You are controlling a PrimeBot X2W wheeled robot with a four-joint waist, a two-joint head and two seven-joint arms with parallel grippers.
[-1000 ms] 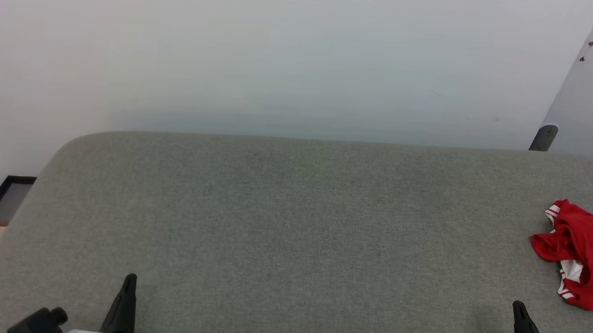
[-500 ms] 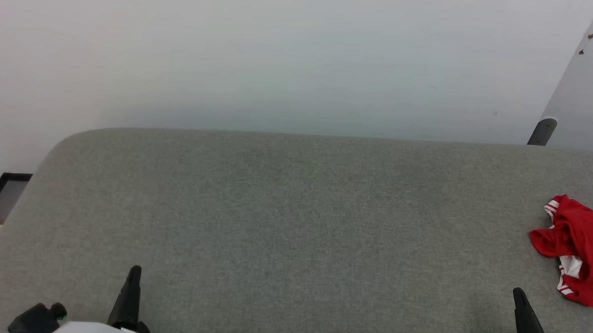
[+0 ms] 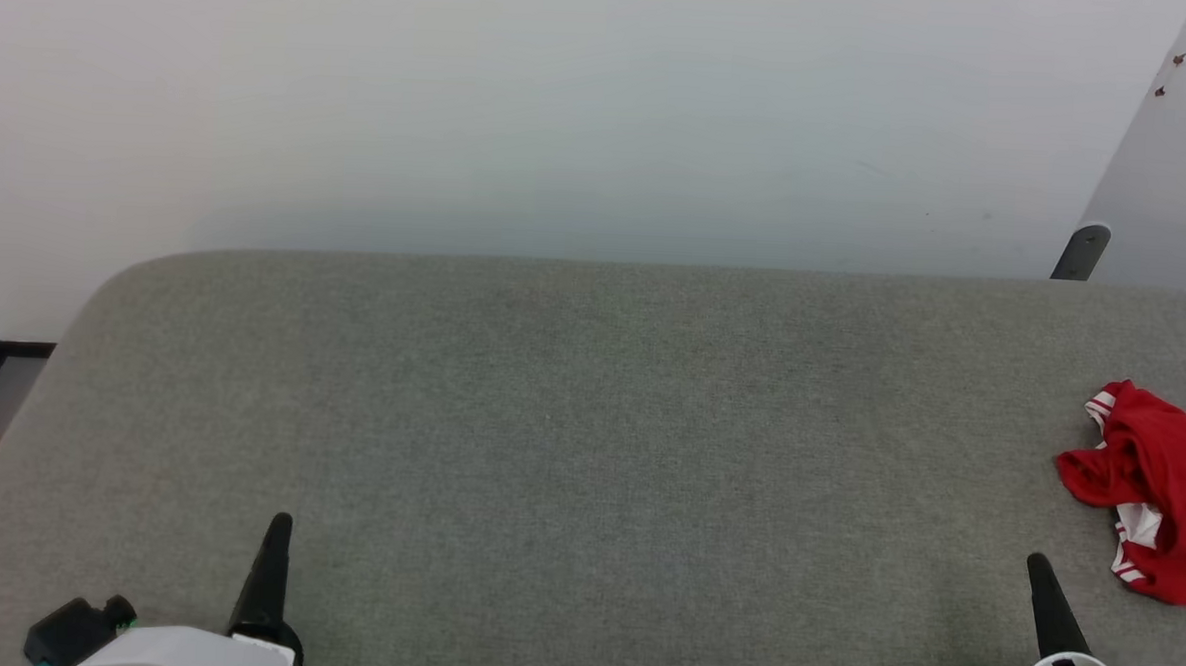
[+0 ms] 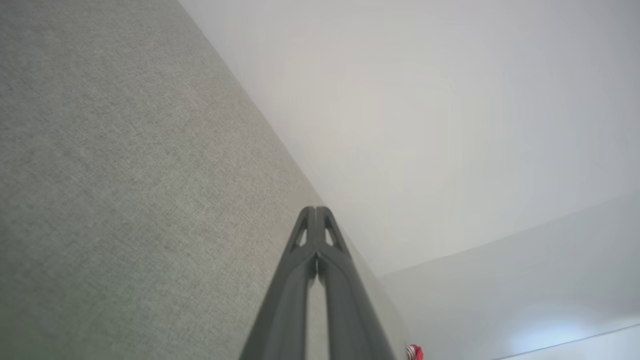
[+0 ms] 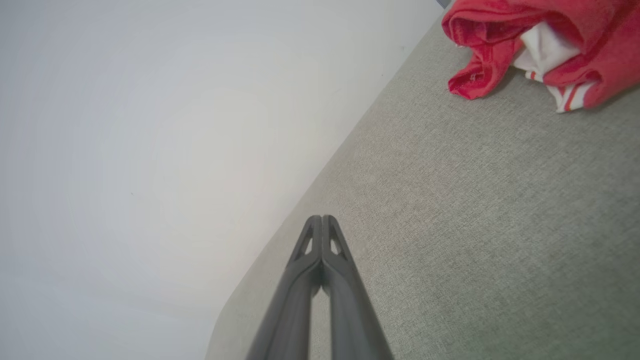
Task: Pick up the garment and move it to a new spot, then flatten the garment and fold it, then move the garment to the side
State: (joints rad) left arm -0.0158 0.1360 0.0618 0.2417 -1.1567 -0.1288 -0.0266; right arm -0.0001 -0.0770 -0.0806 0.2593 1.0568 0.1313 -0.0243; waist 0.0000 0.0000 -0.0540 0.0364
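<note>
Pressed together, the jaws of both grippers gripped nothing. The left gripper [image 3: 279,525] pointed up from 7 o'clock of the head view and the right gripper [image 3: 1035,563] from 5 o'clock, each a single dark spike above the cushion [image 3: 589,423]. The garment [image 3: 1162,493] lay crumpled at 3 o'clock, at the cushion's right side and cut by the picture's edge. It was near the right gripper but apart from it, toward 1 o'clock of its tip. The right wrist view brought it close: soft red folds with a white sleeve and red-and-white striped trim tucked among them, resting on the cloth at 1 o'clock. The left wrist view caught a small red-and-white speck of it at 5 o'clock, past the closed fingers [image 4: 342,300]. A broad stretch of grey cloth ran between the two grippers and back to the far edge at 12 o'clock, with a pale wall [image 3: 563,111] behind it. The cushion's corner at 10 o'clock was rounded, and its cover was a fine, matte, flecked weave. A dark frame [image 3: 0,387] sat low at 9 o'clock, beyond the left edge.
</note>
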